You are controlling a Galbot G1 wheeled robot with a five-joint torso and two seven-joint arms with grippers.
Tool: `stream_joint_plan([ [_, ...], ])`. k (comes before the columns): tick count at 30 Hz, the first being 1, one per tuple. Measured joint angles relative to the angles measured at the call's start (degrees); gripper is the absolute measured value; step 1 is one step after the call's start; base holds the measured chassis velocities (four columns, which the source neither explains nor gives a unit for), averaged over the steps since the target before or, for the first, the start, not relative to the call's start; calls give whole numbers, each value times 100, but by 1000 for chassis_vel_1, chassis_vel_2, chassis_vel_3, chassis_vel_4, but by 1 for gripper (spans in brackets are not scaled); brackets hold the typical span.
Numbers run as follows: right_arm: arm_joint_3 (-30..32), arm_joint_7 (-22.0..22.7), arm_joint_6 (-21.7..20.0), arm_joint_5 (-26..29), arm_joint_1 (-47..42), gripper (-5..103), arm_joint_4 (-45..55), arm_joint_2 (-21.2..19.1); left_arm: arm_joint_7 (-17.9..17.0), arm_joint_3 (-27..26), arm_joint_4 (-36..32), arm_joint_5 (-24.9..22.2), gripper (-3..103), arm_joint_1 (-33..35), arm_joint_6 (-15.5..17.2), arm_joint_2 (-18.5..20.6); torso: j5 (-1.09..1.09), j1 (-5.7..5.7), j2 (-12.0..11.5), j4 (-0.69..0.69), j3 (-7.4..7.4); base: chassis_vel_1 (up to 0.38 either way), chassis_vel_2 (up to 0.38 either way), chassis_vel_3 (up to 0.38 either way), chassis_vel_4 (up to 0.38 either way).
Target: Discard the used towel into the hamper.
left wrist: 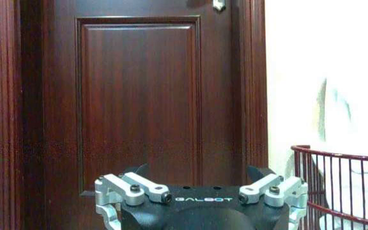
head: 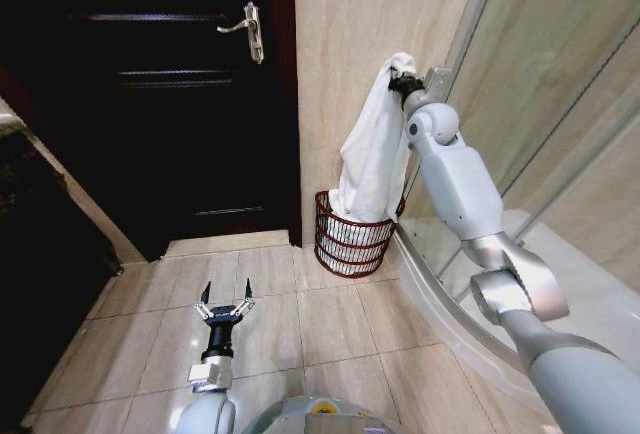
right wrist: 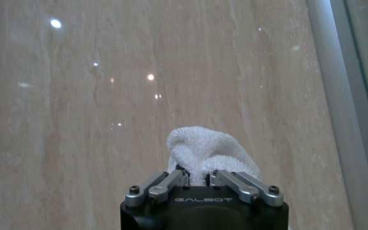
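Your right gripper [head: 403, 82] is pinched on the top of the towel [head: 372, 154], which hangs straight down with its tail already inside the hamper [head: 352, 239] directly below — your left gripper [head: 224, 310], fingers spread, waits low over the floor, well apart.

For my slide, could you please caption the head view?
Right gripper holds the white towel above the hamper; left gripper waits, open.

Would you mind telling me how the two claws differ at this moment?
The right claw is raised high by the wall, shut on the white towel hanging into the hamper; the left claw sits low over the floor tiles, open and holding nothing. Both are the same black-and-silver build.
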Motion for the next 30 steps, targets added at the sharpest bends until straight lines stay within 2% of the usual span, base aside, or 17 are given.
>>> stream_joint_plan([
  [2,13,9,-4,8,2,13,41,-5,-1,-5,-53,7,100,5,125,0,1,0,0,0,0,0,0,0,0],
  [9,24,9,-41,38,47,13,194,-64,0,2,-74,-34,100,-41,211,0,1,9,56,0,39,0,0,0,0],
  [22,1,103,-94,82,40,13,412,-25,3,12,-59,-38,100,-90,342,0,1,94,367,0,271,0,0,0,0],
  [30,-65,547,-321,365,-10,13,752,-64,19,5,-59,-32,100,-69,338,0,2,158,566,1,408,0,0,0,0],
])
